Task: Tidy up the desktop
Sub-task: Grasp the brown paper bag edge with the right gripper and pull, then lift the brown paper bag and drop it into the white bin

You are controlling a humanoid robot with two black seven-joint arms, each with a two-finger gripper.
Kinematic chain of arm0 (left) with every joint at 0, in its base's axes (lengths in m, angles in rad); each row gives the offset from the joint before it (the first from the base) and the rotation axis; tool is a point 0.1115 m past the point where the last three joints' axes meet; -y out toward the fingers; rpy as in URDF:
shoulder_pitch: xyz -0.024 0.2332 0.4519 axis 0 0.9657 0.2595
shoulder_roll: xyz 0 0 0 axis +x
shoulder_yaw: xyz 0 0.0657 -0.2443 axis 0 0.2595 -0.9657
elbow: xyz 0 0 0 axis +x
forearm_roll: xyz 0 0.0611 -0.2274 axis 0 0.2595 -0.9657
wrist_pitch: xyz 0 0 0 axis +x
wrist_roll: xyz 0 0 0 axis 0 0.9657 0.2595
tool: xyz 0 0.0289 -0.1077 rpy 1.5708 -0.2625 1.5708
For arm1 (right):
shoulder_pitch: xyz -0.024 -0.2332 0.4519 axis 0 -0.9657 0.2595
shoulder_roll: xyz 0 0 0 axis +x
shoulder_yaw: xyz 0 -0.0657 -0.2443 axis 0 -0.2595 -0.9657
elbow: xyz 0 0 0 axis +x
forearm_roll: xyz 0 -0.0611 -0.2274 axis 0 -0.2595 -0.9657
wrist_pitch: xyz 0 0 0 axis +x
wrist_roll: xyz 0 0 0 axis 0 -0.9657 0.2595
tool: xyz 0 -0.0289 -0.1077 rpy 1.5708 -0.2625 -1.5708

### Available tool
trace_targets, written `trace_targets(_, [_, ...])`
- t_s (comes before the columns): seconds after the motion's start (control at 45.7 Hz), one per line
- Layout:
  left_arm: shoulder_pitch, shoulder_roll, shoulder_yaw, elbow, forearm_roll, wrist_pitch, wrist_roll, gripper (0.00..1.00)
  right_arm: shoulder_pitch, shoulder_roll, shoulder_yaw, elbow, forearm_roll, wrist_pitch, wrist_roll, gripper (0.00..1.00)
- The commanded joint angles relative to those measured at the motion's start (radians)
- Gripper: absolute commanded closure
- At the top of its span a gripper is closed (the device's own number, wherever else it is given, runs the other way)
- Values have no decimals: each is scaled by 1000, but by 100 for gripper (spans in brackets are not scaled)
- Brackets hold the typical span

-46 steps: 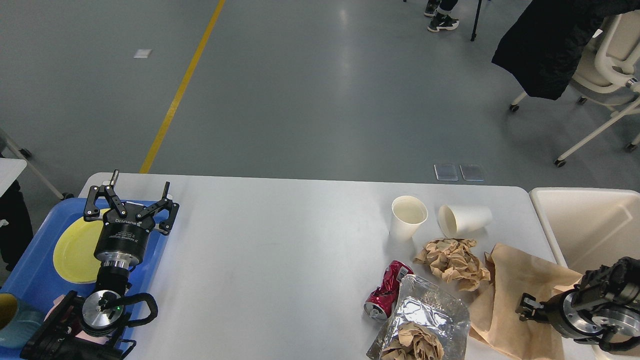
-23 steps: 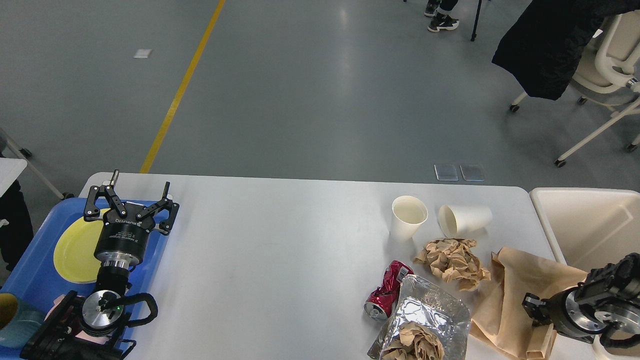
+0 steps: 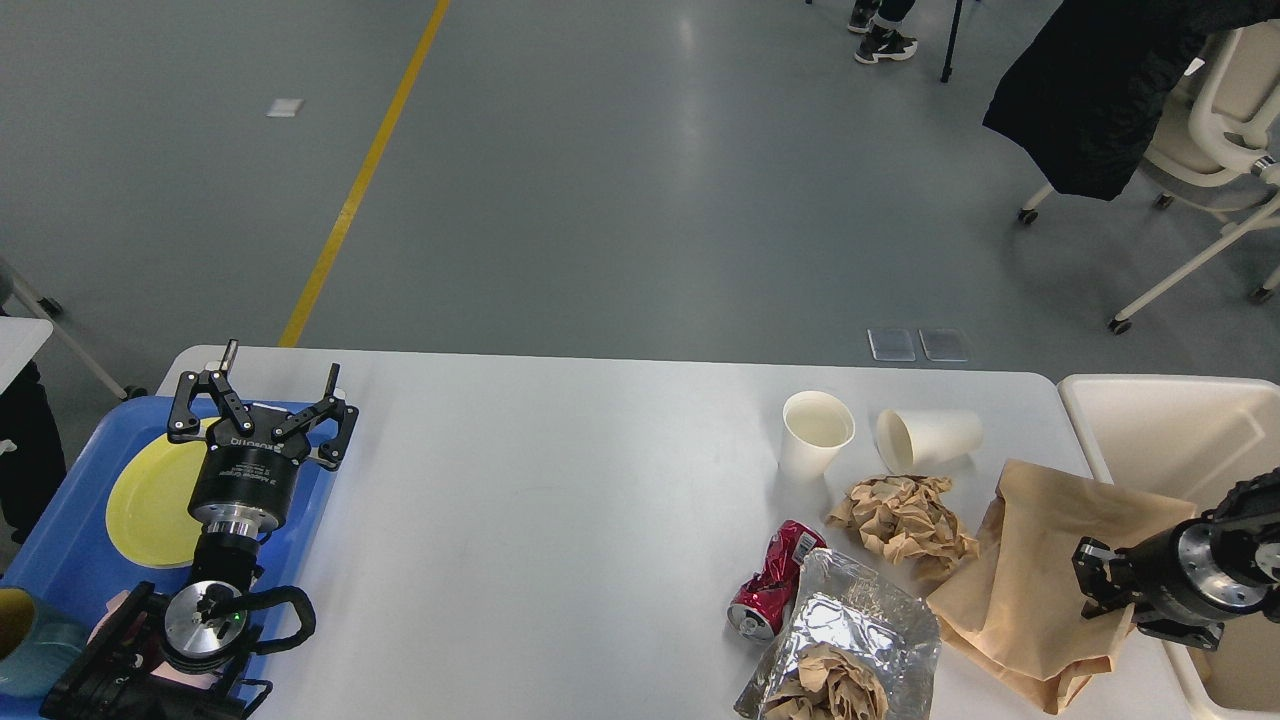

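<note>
From the head view, the right gripper (image 3: 1092, 578) has risen and swung toward the cream bin (image 3: 1150, 425) over the last second, dragging the brown paper bag (image 3: 1040, 560) with it; the sheet now humps up off the tabletop (image 3: 560, 500) instead of lying flat. The jaws appear pinched on the bag's edge (they are small and dark here, so the contact itself is hard to read). I judge this the start of carrying the bag to the bin.

The left gripper (image 3: 262, 398) has not moved, its jaws spread wide and empty above the blue tray (image 3: 60, 555) and yellow plate (image 3: 150, 500).

Left on the white tabletop: an upright paper cup (image 3: 815, 435), a tipped cup (image 3: 930, 438), crumpled paper (image 3: 900, 515), a crushed red can (image 3: 775, 592) and a foil bag (image 3: 850, 640). Beyond lies grey floor with a yellow line (image 3: 365, 170) and an office chair (image 3: 1220, 120).
</note>
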Motion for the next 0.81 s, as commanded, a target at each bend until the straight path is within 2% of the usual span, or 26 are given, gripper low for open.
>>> trace_targets(0.0, [0, 0, 0, 0, 0, 0, 0, 4, 168, -9, -99, 88, 2, 67, 0, 100])
trace_targets(0.219, [0, 0, 0, 0, 0, 0, 0, 4, 485, -3, -304, 260, 3, 121, -9, 100])
trace_targets(0.328, [0, 0, 0, 0, 0, 0, 0, 4, 659, -1, -376, 335, 8, 196, -14, 100])
trace_targets(0.438, [0, 0, 0, 0, 0, 0, 0, 4, 788, 2, -418, 387, 8, 297, -40, 100])
trace_targets(0.547, [0, 0, 0, 0, 1, 0, 0, 4, 828, 2, -419, 392, 8, 352, -55, 100])
trace_targets(0.788, [0, 0, 0, 0, 0, 0, 0, 4, 828, -6, -425, 383, 26, 305, -56, 100])
